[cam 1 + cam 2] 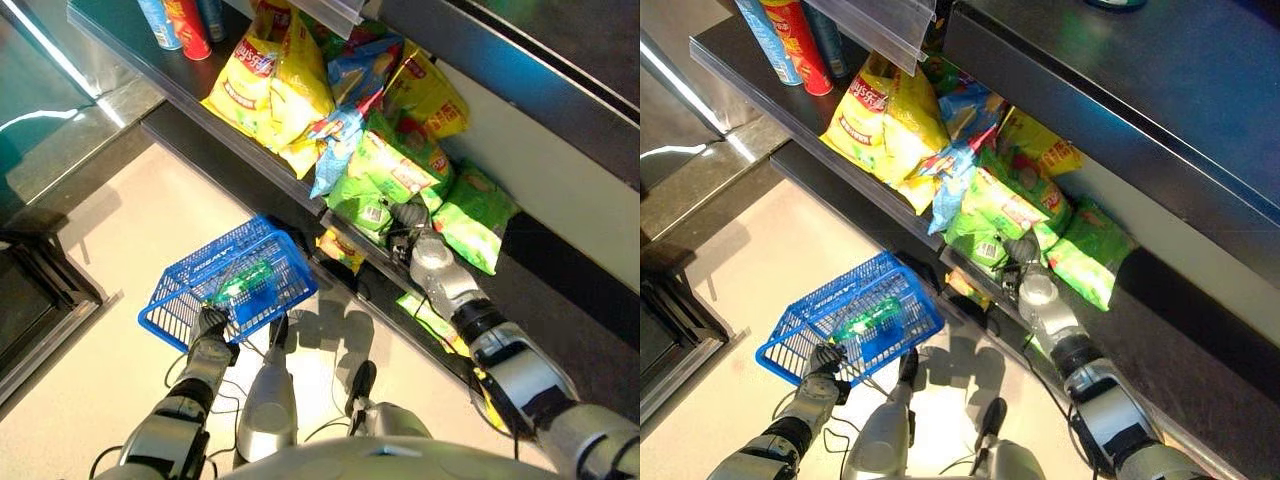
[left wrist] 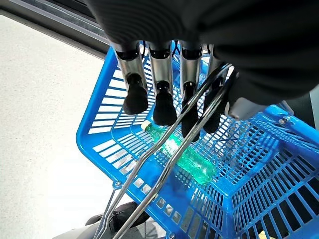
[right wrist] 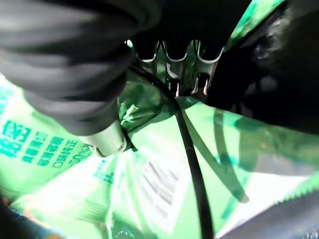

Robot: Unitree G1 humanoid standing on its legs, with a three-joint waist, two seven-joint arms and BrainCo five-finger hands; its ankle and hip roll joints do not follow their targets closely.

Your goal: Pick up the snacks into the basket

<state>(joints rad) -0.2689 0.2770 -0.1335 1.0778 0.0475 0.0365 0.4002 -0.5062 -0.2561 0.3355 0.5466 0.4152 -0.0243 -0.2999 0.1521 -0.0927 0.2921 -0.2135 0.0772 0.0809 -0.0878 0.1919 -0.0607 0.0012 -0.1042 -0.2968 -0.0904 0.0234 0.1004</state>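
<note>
Green bag [image 1: 385, 180]: light, crinkly, crushable; pinch top edge. Right hand [image 1: 410, 216] on it, grip unclear. Left hand [image 2: 164, 94] curled round basket [image 1: 200, 290] handles.

A dark shelf [image 1: 215, 118] runs slantwise ahead of me. Near its far end stand a red can [image 1: 798, 45] and a blue can [image 1: 768, 38], side by side. Further along, yellow chip bags [image 1: 268, 85] lean out over the front edge, touching a blue bag [image 1: 345, 125] beside them. Next come green snack bags [image 1: 1005, 215], heaped together toward the near end, one [image 1: 475, 220] lying a little apart at the back. Below the shelf is pale floor [image 1: 130, 240].
</note>
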